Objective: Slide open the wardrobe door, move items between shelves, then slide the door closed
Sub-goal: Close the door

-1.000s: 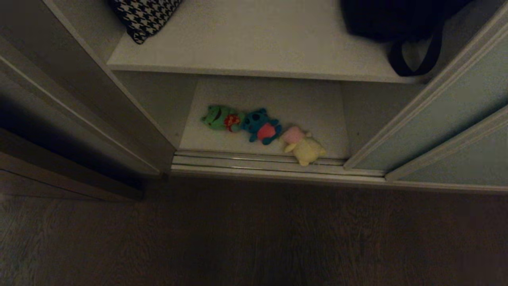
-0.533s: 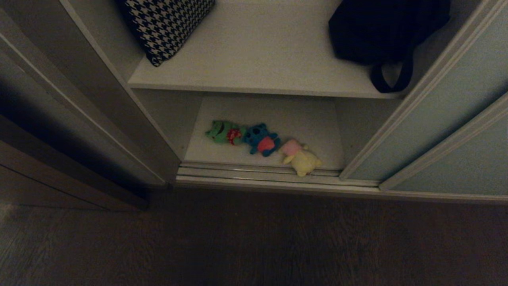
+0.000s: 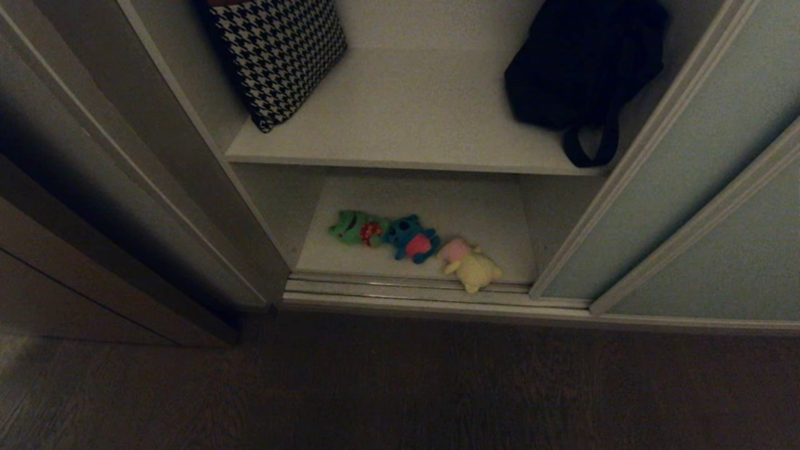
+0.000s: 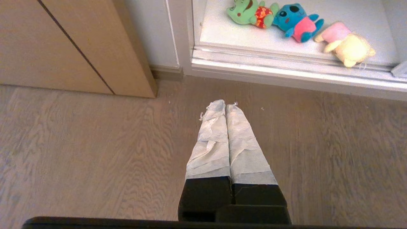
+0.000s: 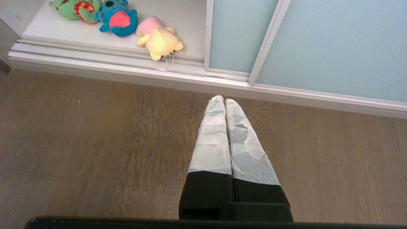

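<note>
The sliding wardrobe door (image 3: pixel 700 187) stands slid to the right, leaving the wardrobe open. On the bottom shelf (image 3: pixel 475 206) lie three items in a row: a green plush (image 3: pixel 351 227), a blue plush with a pink belly (image 3: pixel 410 238) and a cream-yellow plush with pink (image 3: pixel 470 267) nearest the floor track. The upper shelf (image 3: pixel 412 119) is above them. My left gripper (image 4: pixel 225 105) hangs shut and empty over the wooden floor, short of the green plush (image 4: pixel 247 12). My right gripper (image 5: pixel 223 100) is shut and empty above the floor, close to the door's (image 5: pixel 318 44) lower frame.
A houndstooth cushion (image 3: pixel 281 56) leans at the upper shelf's left. A black strapped bag (image 3: pixel 581 69) sits at its right. The ribbed metal floor track (image 3: pixel 406 290) runs along the wardrobe's front. Brown wooden side trim (image 3: pixel 94 269) stands on the left, over wooden flooring (image 3: pixel 400 387).
The whole head view has shifted down in the picture as the camera rose and tilted: more of the upper shelf, cushion and bag shows. The plush toys lie where they were.
</note>
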